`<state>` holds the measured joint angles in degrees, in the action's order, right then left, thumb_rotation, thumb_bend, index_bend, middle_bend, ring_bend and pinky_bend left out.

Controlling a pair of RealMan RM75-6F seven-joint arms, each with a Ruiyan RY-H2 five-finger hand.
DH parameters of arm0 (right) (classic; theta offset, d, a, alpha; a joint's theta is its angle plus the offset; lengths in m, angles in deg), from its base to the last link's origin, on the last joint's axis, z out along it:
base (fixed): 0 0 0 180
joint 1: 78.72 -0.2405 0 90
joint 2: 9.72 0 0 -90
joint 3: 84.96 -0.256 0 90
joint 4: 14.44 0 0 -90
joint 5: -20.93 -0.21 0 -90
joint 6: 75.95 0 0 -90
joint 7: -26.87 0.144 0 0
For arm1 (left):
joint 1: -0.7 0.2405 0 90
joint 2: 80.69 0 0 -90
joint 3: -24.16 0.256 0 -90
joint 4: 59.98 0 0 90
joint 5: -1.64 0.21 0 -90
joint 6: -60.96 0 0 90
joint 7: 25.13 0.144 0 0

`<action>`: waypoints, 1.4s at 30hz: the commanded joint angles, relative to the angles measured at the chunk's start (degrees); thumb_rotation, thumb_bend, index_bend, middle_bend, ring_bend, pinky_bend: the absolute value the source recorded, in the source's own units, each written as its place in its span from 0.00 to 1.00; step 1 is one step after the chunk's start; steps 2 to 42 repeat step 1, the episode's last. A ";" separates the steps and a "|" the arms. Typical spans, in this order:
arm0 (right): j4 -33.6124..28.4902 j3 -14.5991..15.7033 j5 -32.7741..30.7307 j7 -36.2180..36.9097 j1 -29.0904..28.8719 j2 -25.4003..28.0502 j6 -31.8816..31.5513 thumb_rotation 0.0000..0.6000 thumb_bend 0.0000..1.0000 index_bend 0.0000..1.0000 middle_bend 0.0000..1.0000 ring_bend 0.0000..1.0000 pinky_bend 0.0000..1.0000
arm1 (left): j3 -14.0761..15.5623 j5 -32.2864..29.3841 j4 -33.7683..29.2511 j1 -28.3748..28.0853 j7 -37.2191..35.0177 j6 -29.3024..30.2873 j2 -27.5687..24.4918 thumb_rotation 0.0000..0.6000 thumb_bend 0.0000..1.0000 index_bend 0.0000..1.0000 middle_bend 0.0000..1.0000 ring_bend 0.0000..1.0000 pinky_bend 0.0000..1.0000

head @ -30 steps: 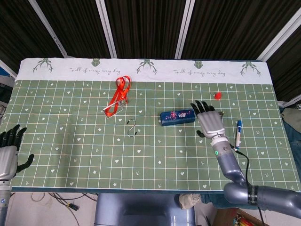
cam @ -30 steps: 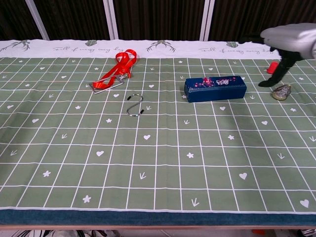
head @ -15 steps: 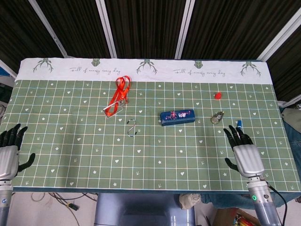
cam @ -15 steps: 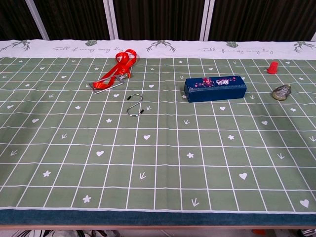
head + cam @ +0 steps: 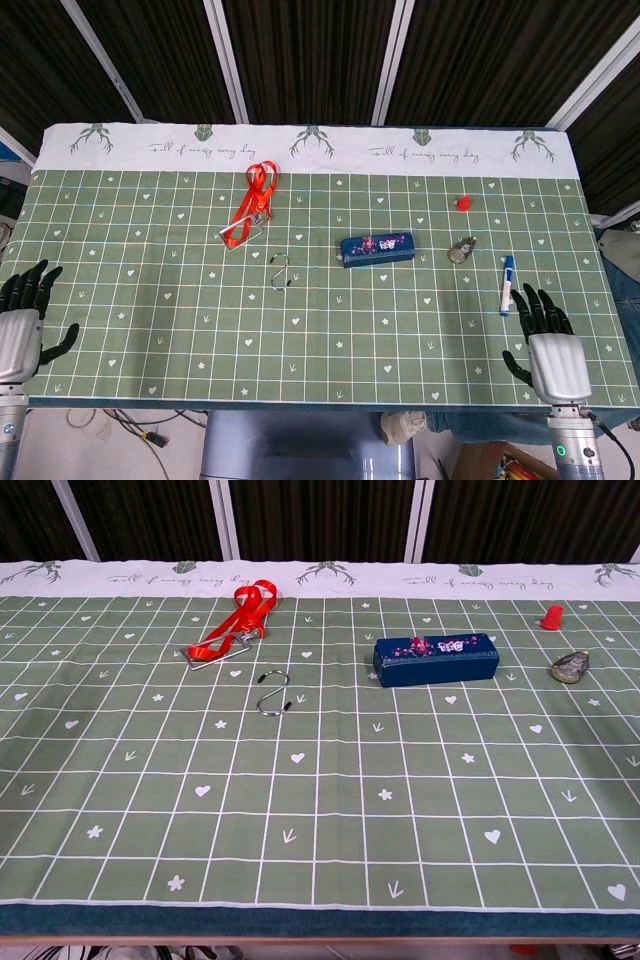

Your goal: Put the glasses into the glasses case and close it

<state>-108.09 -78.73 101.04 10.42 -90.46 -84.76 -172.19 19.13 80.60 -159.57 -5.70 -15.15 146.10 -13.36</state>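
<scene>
The glasses case lies shut near the middle of the worktop, slightly right and far. No glasses are visible outside it, so the task looks finished; I judge nothing remains but to stay clear. The right robot hand rests at the near right edge, fingers spread, holding nothing; the left robot hand likewise at the near left edge.

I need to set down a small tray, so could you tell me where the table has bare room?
The widest bare patch is the near half of the table, in front of the S-hook and blue case. The left side, beyond the red lanyard, is also free. It is crowded at the right: small metallic object, red cap, pen.
</scene>
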 commanded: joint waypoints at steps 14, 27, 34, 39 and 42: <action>0.95 -0.64 0.55 1.16 0.84 -0.37 0.47 1.00 0.31 0.00 0.00 0.00 0.19 | 0.04 0.30 0.19 0.02 -0.26 0.10 0.05 1.00 0.31 0.07 0.00 0.00 0.00; 0.95 -0.64 0.55 1.16 0.84 -0.37 0.47 1.00 0.31 0.00 0.00 0.00 0.19 | 0.04 0.30 0.19 0.02 -0.26 0.10 0.05 1.00 0.31 0.07 0.00 0.00 0.00; 0.95 -0.64 0.55 1.16 0.84 -0.37 0.47 1.00 0.31 0.00 0.00 0.00 0.19 | 0.04 0.30 0.19 0.02 -0.26 0.10 0.05 1.00 0.31 0.07 0.00 0.00 0.00; 0.95 -0.64 0.55 1.16 0.84 -0.37 0.47 1.00 0.31 0.00 0.00 0.00 0.19 | 0.04 0.30 0.19 0.02 -0.26 0.10 0.05 1.00 0.31 0.07 0.00 0.00 0.00; 0.95 -0.64 0.55 1.16 0.84 -0.37 0.47 1.00 0.31 0.00 0.00 0.00 0.19 | 0.04 0.30 0.19 0.02 -0.26 0.10 0.05 1.00 0.31 0.07 0.00 0.00 0.00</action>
